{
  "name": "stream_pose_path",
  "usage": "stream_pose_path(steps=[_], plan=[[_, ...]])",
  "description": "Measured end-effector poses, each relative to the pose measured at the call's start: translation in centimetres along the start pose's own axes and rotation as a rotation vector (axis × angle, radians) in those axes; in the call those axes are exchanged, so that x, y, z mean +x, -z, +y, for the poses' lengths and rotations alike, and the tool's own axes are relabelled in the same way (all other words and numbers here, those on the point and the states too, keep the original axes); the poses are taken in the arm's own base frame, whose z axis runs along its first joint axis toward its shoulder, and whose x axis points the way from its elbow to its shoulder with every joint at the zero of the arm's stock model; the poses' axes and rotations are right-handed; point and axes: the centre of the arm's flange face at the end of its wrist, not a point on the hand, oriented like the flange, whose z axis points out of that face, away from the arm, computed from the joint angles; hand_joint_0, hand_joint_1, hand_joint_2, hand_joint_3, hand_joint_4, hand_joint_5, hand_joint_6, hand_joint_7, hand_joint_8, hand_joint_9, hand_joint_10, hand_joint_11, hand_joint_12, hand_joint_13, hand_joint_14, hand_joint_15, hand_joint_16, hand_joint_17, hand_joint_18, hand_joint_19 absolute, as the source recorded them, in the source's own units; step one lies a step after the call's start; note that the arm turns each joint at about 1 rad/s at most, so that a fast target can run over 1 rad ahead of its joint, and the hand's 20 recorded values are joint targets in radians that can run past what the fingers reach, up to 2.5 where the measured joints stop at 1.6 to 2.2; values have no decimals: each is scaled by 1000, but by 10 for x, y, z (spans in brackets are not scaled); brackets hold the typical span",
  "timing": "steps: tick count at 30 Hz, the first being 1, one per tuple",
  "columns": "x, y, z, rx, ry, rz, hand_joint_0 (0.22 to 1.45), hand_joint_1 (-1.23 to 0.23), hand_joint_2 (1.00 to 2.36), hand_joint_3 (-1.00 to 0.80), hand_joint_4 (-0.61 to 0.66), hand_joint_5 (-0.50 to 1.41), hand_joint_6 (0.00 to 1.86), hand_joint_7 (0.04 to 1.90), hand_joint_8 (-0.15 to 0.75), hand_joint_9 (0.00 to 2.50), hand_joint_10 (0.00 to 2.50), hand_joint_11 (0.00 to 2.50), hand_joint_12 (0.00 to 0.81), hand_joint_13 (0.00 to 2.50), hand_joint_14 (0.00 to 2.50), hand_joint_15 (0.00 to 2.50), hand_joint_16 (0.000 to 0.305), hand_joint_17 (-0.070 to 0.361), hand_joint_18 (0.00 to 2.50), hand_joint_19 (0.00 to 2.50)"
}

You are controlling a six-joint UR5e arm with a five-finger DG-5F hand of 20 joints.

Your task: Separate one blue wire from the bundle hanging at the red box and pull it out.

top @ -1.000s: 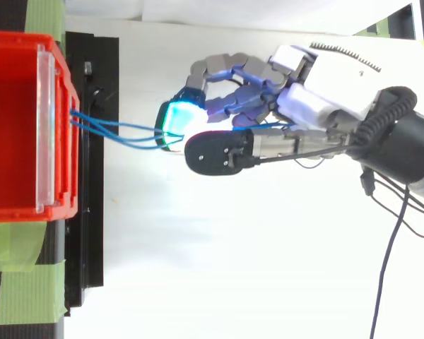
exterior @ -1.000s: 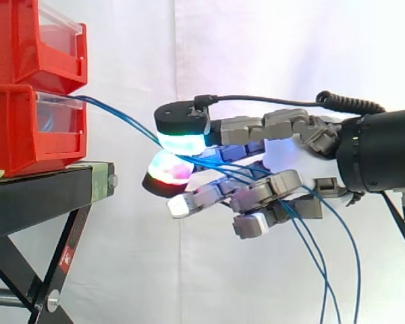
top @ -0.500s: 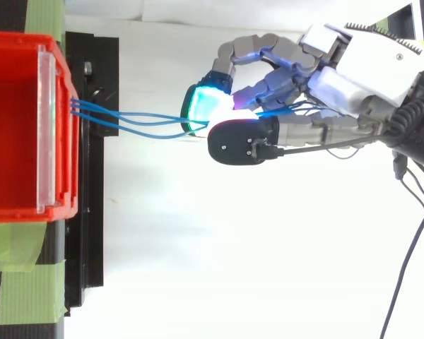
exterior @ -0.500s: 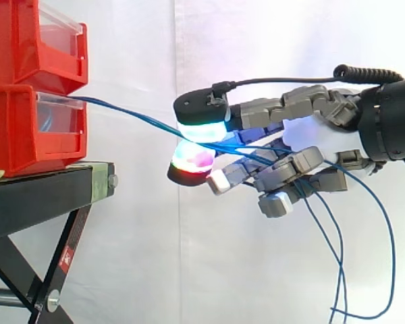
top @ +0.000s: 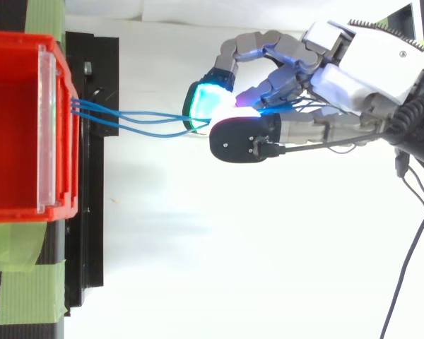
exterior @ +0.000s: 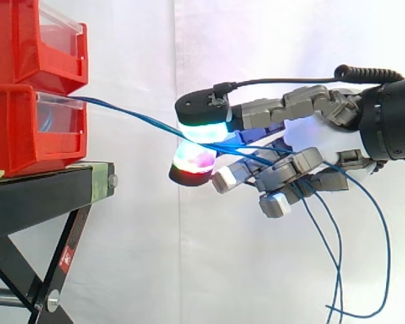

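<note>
At the box (exterior: pixel 27 131): blue wires (exterior: pixel 125 115) leave its front and run slightly bowed through open air to the hand (exterior: pixel 304 138), which is well apart from the box.
Hand: two glowing pads (exterior: pixel 202 129) are pressed together on the wires; the other fingers curl below, and the loose wire ends drape through them and hang down.
Done: wires gripped.
Left: in the top view three wires (top: pixel 134 119) meet at the pinch, so I judge that none is singled out yet; all of them enter the box (top: pixel 14 127).
Wires: thin, smooth, springy; the slack ends loop.
Box: hard glossy red plastic with a clear front strip.
Stand (exterior: pixel 40 196): matte black metal.
</note>
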Motion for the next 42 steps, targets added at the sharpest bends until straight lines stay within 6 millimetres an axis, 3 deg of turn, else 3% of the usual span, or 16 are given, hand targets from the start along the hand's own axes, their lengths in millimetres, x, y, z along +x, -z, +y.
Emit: stream_pose_path(steps=[20,32,42], plan=[[-11,9,20,-12,26,-3,662,-814,1027,-162,173,-191,791,1042,319,976,14,1332,322,1127,1748,1353,42,95,983,1266],[-13,11,22,-8,38,-2,677,-858,1027,-190,186,-206,824,1029,322,957,12,1333,317,1119,1752,1345,42,94,977,1269],[-12,10,22,-10,37,0,614,-743,1021,-254,216,-207,822,1055,332,973,11,1319,326,1109,1823,1290,42,94,975,1285]])
